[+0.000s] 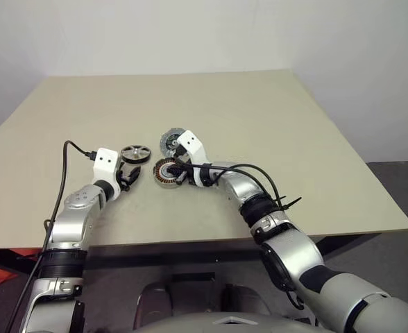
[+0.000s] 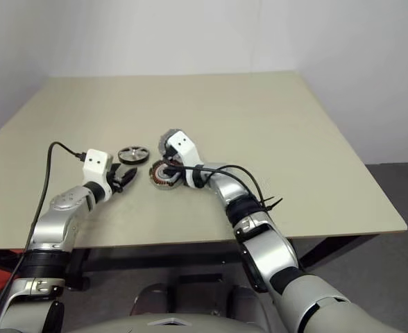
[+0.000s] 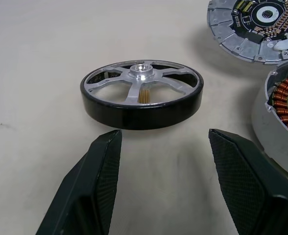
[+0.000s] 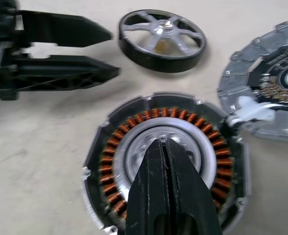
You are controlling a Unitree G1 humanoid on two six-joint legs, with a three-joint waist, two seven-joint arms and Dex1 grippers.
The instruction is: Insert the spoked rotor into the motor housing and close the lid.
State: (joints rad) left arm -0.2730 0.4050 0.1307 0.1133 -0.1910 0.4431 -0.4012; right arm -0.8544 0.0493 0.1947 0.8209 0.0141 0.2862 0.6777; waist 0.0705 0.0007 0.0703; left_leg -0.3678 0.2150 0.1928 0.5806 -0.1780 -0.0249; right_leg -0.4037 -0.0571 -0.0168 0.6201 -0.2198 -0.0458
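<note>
Right now your left end effector [image 3: 161, 166], fingers apart, has the spoked rotor [image 3: 141, 93] lying flat on the counter [image 1: 259, 118] straight ahead, while the right end effector [image 4: 166, 147], fingers together, sits over the motor housing [image 4: 109, 152].

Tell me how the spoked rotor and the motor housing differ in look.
The spoked rotor has a black rim and open gaps between silver spokes; the motor housing has a grey rim and a ring of copper windings. The rotor looks smaller across than the housing. Both are round and lie flat on the table.
</note>
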